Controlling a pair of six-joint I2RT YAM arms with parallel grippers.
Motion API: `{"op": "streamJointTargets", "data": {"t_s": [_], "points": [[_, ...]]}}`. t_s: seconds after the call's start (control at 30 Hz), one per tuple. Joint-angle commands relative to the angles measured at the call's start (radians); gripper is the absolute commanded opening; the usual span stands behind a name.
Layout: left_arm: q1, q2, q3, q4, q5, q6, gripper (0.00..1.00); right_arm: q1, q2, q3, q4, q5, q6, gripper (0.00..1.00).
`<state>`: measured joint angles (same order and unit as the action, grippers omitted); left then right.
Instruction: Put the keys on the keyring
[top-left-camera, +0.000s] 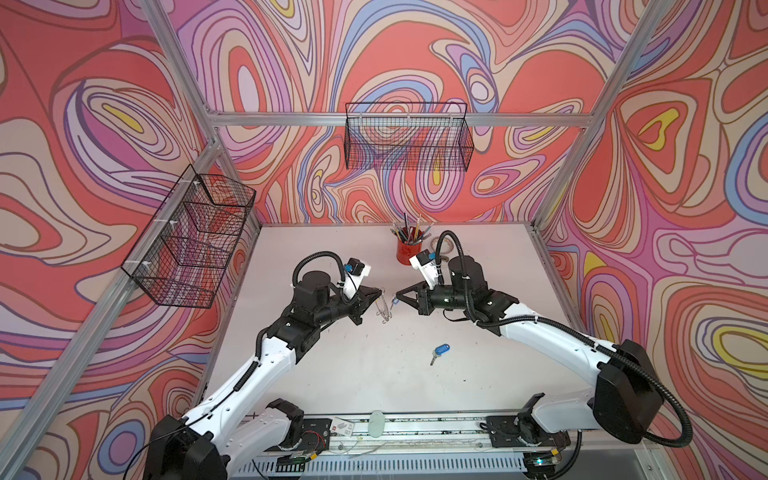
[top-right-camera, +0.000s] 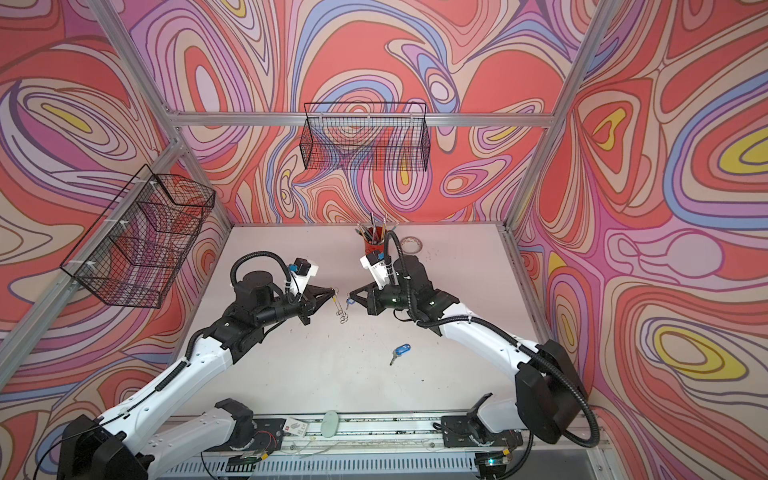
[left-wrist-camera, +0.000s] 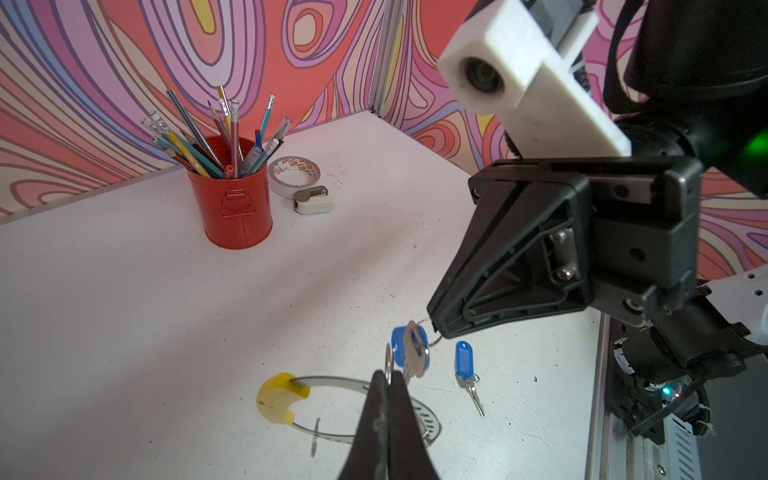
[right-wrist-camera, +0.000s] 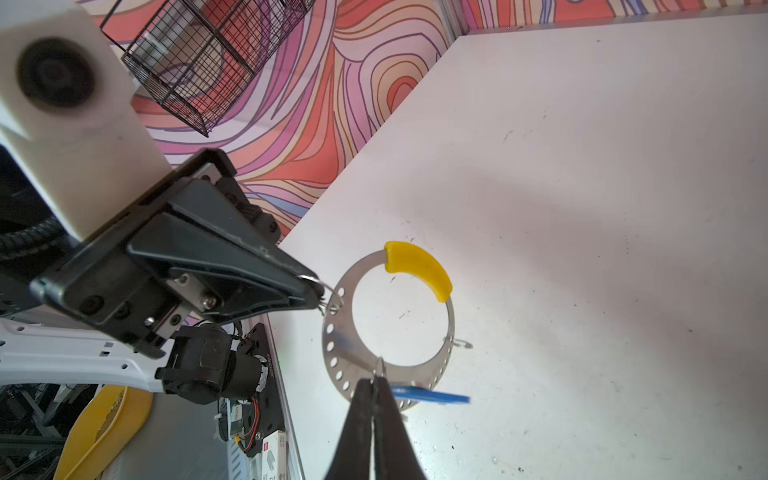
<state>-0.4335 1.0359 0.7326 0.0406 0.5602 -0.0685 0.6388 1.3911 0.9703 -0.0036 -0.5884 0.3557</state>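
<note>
Just in front of the red pencil cup (top-left-camera: 408, 251), the left gripper (top-left-camera: 380, 291) is clamped tight on the keyring (right-wrist-camera: 337, 345) by a wire loop. Facing it, the right gripper (top-left-camera: 396, 296) pinches the tagged key (left-wrist-camera: 415, 353) by its split ring. The second key (top-left-camera: 440, 351) lies farther from the cup.

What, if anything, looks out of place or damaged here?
Nothing spilled or damaged. The keyring hangs from one wire loop pinched in the left gripper; the right gripper holds one key beside it. The second key lies alone on the table.
</note>
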Motion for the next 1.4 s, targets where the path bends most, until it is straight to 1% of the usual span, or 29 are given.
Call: {"op": "streamJointTargets", "data": {"t_s": [0.0,0.27,0.53,1.17,1.37], "points": [[-0.014,-0.012,-0.006,0.024,-0.002,0.039,0.00,0.017,-0.017,0.034,0.020,-0.033,-0.017,0.00],[-0.043,-0.013,0.000,-0.003,-0.036,0.076,0.00,0.028,-0.008,0.050,0.023,-0.050,-0.017,0.00],[-0.053,-0.015,0.001,-0.004,-0.030,0.085,0.00,0.029,0.000,0.054,0.029,-0.046,-0.013,0.00],[-0.062,-0.027,-0.012,0.020,-0.005,0.091,0.00,0.028,0.022,0.072,0.005,0.029,0.000,0.00],[-0.061,-0.034,-0.019,0.039,0.000,0.087,0.00,0.027,0.033,0.073,-0.007,0.038,0.003,0.00]]}}
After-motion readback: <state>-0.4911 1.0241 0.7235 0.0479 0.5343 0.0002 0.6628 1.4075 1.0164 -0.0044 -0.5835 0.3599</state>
